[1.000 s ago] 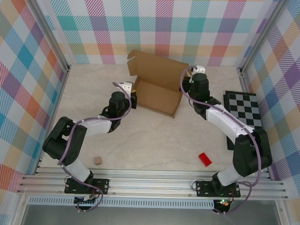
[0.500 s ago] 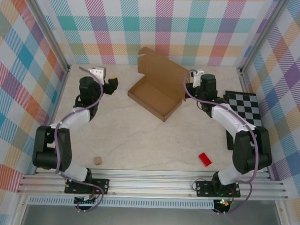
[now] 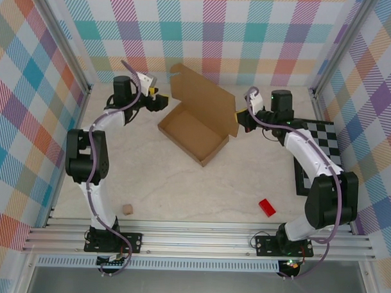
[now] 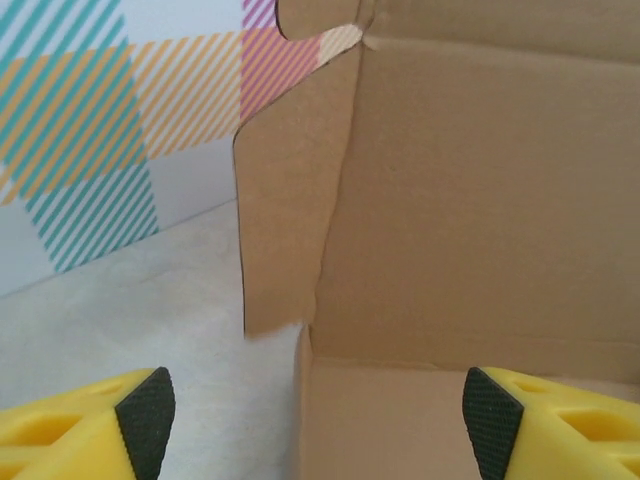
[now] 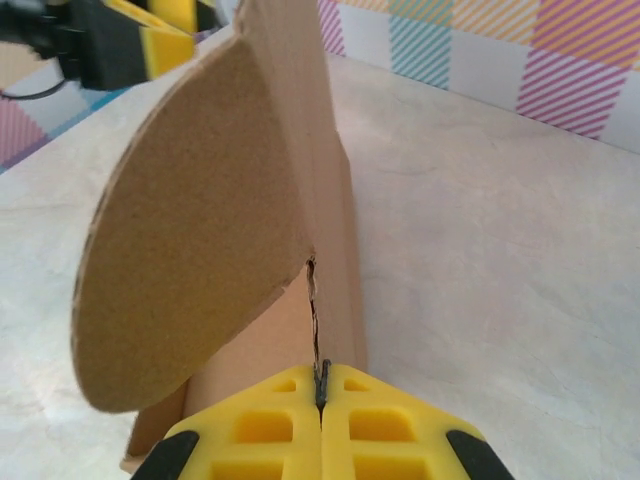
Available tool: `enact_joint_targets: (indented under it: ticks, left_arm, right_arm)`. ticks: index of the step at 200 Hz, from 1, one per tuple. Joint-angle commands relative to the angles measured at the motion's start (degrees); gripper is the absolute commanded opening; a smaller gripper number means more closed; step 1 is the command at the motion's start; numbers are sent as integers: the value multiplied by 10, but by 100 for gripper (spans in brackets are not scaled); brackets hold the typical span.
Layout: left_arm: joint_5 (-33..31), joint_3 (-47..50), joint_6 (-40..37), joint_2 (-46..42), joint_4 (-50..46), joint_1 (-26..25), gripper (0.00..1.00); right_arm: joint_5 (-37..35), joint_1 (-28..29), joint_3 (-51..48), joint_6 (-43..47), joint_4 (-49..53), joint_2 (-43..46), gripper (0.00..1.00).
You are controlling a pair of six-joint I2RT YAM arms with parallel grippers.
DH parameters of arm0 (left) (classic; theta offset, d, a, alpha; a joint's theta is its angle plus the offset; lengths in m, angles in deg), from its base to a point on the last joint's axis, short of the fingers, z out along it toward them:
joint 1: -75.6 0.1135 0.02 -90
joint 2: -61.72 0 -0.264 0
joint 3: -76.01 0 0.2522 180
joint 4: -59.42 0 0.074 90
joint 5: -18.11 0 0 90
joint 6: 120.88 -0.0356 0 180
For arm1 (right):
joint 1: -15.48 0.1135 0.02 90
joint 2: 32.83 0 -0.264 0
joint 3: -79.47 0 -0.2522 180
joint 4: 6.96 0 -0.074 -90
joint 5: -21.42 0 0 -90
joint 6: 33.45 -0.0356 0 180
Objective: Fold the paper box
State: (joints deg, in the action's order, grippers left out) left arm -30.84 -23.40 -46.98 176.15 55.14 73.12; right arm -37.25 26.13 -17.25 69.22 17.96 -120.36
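Two strays: red block at 5 o'clock, tan cube at 7 o'clock of paper box
left gripper: fingers spread wide
right gripper: pinching its wall

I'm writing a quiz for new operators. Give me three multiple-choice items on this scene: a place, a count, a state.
1. Where is the red block? A inside the box; B on the table, front right; C in a gripper.
2. How many small blocks lie loose? A one; B two; C four.
3. The left gripper is: A open; B shut on the box; C shut on a block.
Answers: 1B, it lies on bare table; 2B, red block plus tan cube; 3A, its jaws stand wide apart.
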Motion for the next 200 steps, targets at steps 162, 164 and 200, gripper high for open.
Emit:
enact_joint_targets:
  ticks: [162, 164, 200]
  left_arm:
    - [55, -44, -109, -22, -120, -21, 0]
    - [45, -41, -102, -24, -113, -24, 0]
    - [-181, 112, 32, -84, 115, -101, 0]
  right_arm:
    - [-39, 3, 26, -6, 14, -20, 0]
    - [-51, 6, 25, -14, 9, -20, 0]
    - [-313, 74, 5, -169, -84, -33, 0]
